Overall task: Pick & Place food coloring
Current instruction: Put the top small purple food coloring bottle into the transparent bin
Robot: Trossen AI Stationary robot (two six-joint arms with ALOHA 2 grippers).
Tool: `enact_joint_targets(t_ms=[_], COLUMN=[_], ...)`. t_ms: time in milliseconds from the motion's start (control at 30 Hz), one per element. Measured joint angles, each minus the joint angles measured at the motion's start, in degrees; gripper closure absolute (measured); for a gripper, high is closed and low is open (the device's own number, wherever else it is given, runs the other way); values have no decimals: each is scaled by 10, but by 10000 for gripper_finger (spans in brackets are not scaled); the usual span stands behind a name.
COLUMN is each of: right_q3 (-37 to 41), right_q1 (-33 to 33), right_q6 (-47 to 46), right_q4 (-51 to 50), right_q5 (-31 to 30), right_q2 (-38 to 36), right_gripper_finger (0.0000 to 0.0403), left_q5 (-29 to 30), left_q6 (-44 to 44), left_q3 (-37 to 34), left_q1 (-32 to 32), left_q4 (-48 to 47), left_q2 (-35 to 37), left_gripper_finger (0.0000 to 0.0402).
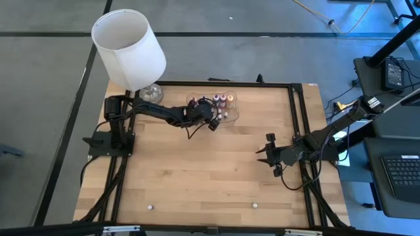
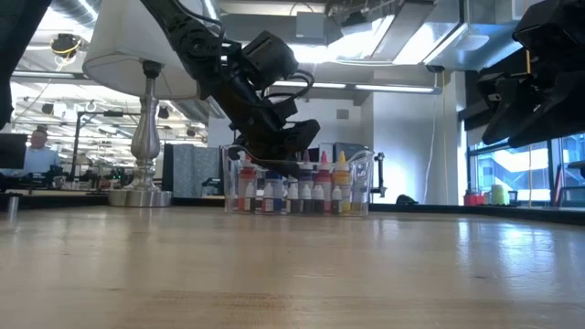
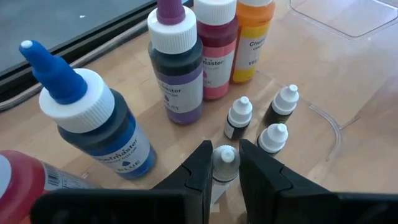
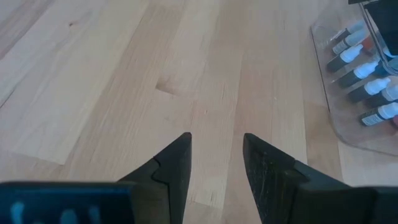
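Note:
A clear tray (image 1: 231, 110) at the table's far middle holds the food coloring bottles (image 2: 292, 194). In the left wrist view, larger blue (image 3: 93, 130), purple (image 3: 177, 68), pink (image 3: 217, 50) and orange (image 3: 252, 37) bottles stand upright beside tiny white-capped ones (image 3: 239, 118). My left gripper (image 3: 224, 163) reaches down into the tray and is shut on one tiny whitish bottle (image 3: 224, 158). My right gripper (image 4: 216, 149) hangs open above bare wood at the table's right (image 1: 264, 152). My left gripper pinches a tiny whitish bottle between its two fingers at its white cap and neck (image 3: 225, 155). The fingers come from above, slanting down. The bottle stands upright between them. Its lower body is hidden by the fingers, so I cannot tell whether it is lifted off the tray.
A white-shaded lamp (image 1: 128, 49) with a glass base (image 2: 142, 194) stands at the far left corner, close to the left arm. Other tiny bottles (image 3: 273, 138) crowd the held one. A black frame rail (image 1: 295, 118) runs along the table's edges. Bare wood covers the near half.

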State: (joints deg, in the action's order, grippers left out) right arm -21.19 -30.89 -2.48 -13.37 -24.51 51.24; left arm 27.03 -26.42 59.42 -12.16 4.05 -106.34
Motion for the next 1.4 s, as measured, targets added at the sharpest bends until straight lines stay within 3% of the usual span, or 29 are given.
enact_joint_targets(t_ms=[433,700,1400], right_q3=[0,0,0], right_q1=[0,0,0], right_q6=[1,2,30], right_q4=[0,0,3], right_q5=[0,0,-29], right_q2=[0,0,0], right_gripper_finger=[256,256,256], left_q5=[15,19,12], left_q6=[2,-24,-84], left_q3=[20,64,66], left_q1=[0,0,-7], left_q4=[13,-86,-122], left_q2=[0,0,0], left_gripper_finger=[345,345,345])
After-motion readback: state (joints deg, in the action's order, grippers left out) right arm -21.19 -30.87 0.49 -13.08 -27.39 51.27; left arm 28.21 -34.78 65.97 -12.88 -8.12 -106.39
